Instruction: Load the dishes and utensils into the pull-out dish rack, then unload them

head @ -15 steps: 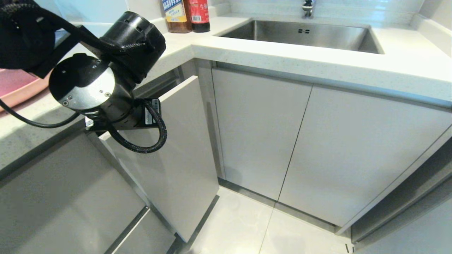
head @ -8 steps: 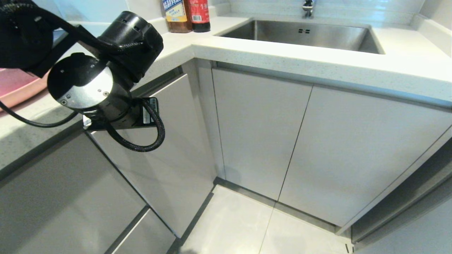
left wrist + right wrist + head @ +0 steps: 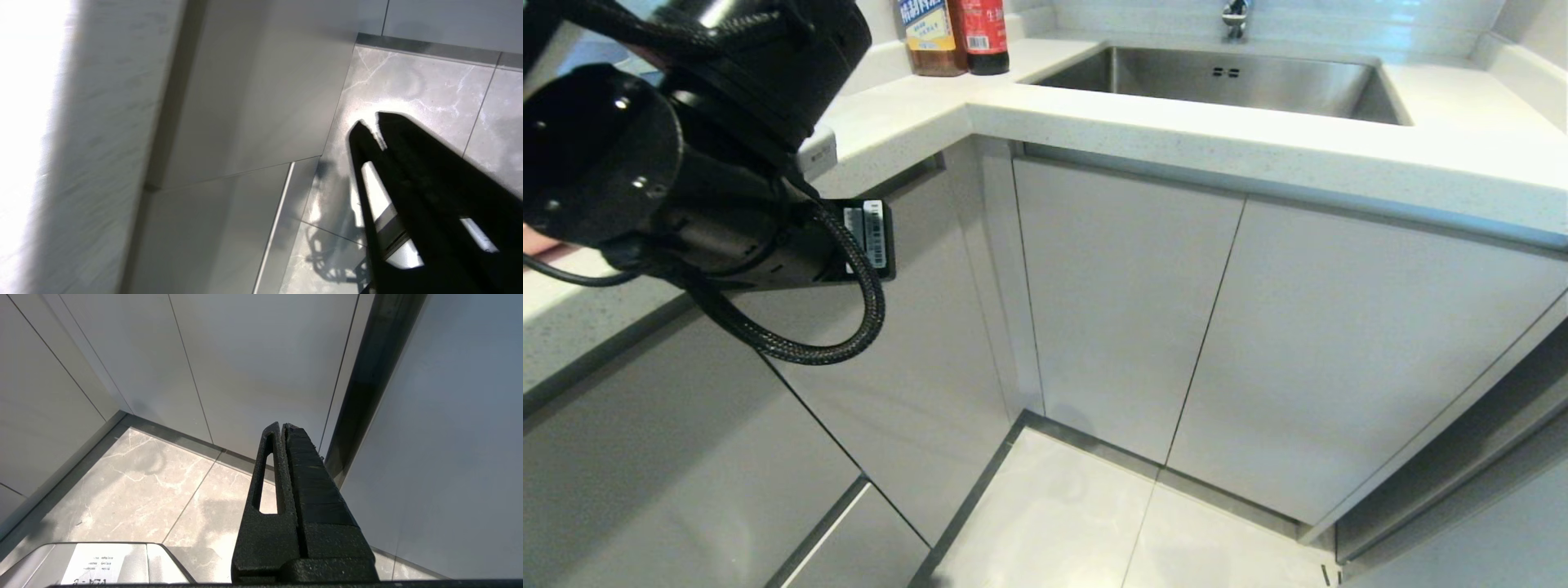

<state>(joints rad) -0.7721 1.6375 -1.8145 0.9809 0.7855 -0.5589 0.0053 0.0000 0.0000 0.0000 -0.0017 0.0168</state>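
**Rack pushed in, panel flush**

I see the pull-out dish rack (image 3: 915, 351) only as its pale front panel below the countertop's (image 3: 1143, 122) corner; basket hidden. My left gripper (image 3: 374, 124) hangs beside it, pincer together, empty. Right gripper (image 3: 282, 428) together near the floor (image 3: 1094, 523), which lies open.

Bright, uneven kitchen light; blown-out glare and blur beside the backlit fingers (image 3: 408, 171).
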